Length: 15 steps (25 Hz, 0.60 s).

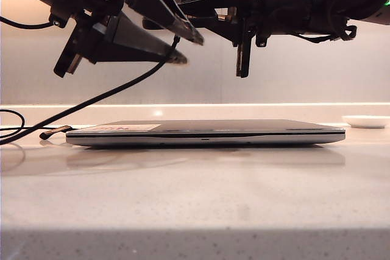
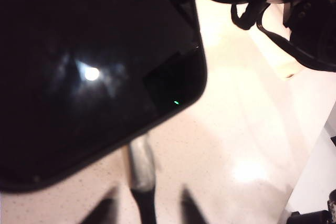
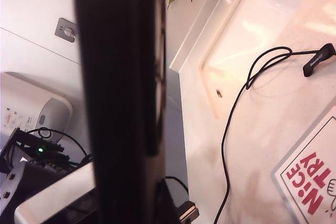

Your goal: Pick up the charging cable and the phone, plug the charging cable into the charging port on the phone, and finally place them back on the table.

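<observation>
We see the phone [image 1: 244, 50] held edge-on in the air above the laptop [image 1: 207, 132], clamped in the right gripper [image 1: 242, 41]; the right wrist view shows only its thin dark edge [image 3: 123, 93]. In the left wrist view the plug [image 2: 140, 163] meets the phone's short end [image 2: 105, 77]. The cable [image 1: 109, 95] hangs to the table [image 1: 195, 199], and the left gripper [image 1: 183, 44] has its fingers [image 1: 152, 47] spread apart.

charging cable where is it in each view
Exterior view: charging cable slants from the table up to the open left gripper.
Left wrist view: plug end meets the phone edge.
Right wrist view: looping on the table behind the phone in the right gripper.
Shared landmark: the phone.
</observation>
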{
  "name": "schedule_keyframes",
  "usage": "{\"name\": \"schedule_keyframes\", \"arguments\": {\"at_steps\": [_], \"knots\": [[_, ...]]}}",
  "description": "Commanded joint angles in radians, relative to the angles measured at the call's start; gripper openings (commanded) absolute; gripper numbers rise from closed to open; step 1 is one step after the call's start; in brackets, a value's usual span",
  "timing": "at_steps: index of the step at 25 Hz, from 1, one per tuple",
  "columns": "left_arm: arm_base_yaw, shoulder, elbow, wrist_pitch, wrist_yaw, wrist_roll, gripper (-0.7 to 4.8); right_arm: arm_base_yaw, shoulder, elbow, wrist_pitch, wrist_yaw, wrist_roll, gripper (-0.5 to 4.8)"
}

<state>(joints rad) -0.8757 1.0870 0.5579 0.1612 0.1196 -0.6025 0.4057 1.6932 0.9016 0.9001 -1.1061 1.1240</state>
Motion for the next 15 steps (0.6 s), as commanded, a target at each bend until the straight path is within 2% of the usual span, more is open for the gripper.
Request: {"name": "schedule_keyframes", "arguments": {"at_steps": [1,4,9,10,11,12,15], "knots": [[0.000,-0.004,0.003,0.013,-0.003,0.003,1.54,-0.006,-0.010,0.006,0.032,0.040,-0.007,-0.06],[0.000,-0.006,0.004,0.012,-0.002,0.003,1.55,-0.029,-0.010,0.007,0.027,0.081,-0.023,-0.06],[0.001,-0.060,0.023,0.010,-0.003,0.004,1.49,-0.121,-0.011,0.008,-0.009,0.120,-0.025,-0.06],[0.001,-0.063,0.031,0.008,-0.003,0.004,1.37,-0.135,-0.013,0.008,-0.025,0.120,-0.025,-0.06],[0.002,-0.068,0.043,-0.002,-0.003,0.006,0.91,-0.153,-0.014,0.008,-0.048,0.120,-0.026,-0.06],[0.006,-0.071,0.071,-0.035,-0.003,0.034,-0.06,-0.183,-0.019,0.008,-0.082,0.119,-0.035,-0.06],[0.039,-0.071,0.153,-0.143,-0.003,0.107,-0.06,-0.254,-0.045,0.013,-0.177,0.118,-0.076,-0.06]]}}
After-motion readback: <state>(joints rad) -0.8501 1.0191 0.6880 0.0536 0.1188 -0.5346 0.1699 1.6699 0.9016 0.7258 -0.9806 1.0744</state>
